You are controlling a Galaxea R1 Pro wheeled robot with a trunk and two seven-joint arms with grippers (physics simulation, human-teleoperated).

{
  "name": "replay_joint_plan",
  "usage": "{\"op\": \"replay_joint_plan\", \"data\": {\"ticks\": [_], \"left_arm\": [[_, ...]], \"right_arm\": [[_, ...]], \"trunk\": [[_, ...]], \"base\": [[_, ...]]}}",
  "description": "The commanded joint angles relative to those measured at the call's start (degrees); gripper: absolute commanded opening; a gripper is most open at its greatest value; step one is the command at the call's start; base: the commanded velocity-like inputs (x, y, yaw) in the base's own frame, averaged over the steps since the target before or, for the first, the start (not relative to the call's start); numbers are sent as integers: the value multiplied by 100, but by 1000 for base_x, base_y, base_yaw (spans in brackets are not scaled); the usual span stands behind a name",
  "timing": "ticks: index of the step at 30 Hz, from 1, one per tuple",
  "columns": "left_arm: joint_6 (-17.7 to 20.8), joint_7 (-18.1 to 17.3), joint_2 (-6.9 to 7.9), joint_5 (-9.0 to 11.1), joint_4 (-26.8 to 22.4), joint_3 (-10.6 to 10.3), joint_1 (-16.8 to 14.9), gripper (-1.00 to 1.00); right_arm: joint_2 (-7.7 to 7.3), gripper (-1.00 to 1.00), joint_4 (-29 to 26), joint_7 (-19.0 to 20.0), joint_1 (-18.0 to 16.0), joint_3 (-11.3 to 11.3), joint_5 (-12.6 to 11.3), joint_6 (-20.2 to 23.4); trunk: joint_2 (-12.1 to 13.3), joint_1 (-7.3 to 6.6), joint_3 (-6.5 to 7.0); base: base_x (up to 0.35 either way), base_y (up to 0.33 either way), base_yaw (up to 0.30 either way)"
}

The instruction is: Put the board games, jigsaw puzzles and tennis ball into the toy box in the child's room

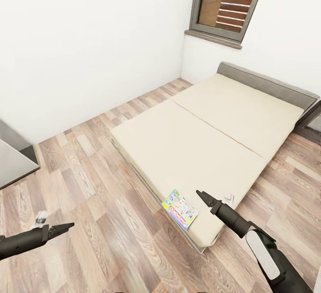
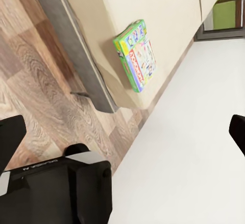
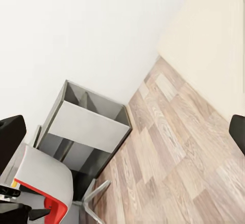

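One board game [image 1: 180, 208], green-edged with a red banner, lies flat on the near corner of the bed [image 1: 214, 132], close to the mattress edge. In the left wrist view the same board game [image 2: 137, 55] rests on the beige mattress [image 2: 153, 9] above the grey frame. My right gripper [image 1: 213, 198] hovers just to the right of the game, over the bed's corner, open and empty; its fingers [image 3: 10, 137] stand wide apart. To the left, my left gripper [image 1: 55, 224] hangs low over the wood floor, open and empty, its fingers [image 2: 10, 137] spread.
A grey headboard [image 1: 263, 83] and a grey-framed window [image 1: 229, 3] are at the far end. A grey cabinet [image 1: 13, 159] stands at the left edge. The right wrist view shows a grey open shelf unit [image 3: 87, 127] and a white-and-red chair [image 3: 43, 183] on the plank floor.
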Motion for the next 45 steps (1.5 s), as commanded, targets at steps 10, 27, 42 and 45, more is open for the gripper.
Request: {"op": "replay_joint_plan", "data": {"ticks": [10, 27, 42, 45], "left_arm": [[65, -34, 6, -17, -2, 8, -2, 100], [60, -363, 23, -27, -2, 10, -1, 100], [60, -417, 48, -24, -2, 11, -1, 100], [62, -624, 59, -30, -21, 11, -1, 100]], "right_arm": [[-4, 100, 166, 11, -4, 3, -74, 42], [-47, 100, 210, 417, -4, -363, -215, 56], [-49, 100, 228, 493, -4, -470, -215, 71], [-48, 100, 228, 490, -4, -473, -215, 73]], "trunk": [[-9, 4, 83], [-9, 4, 236], [-9, 4, 371], [-9, 4, 398]], "base": [[18, 129, -154], [0, 22, -165], [0, 43, -166], [0, 23, -166]]}}
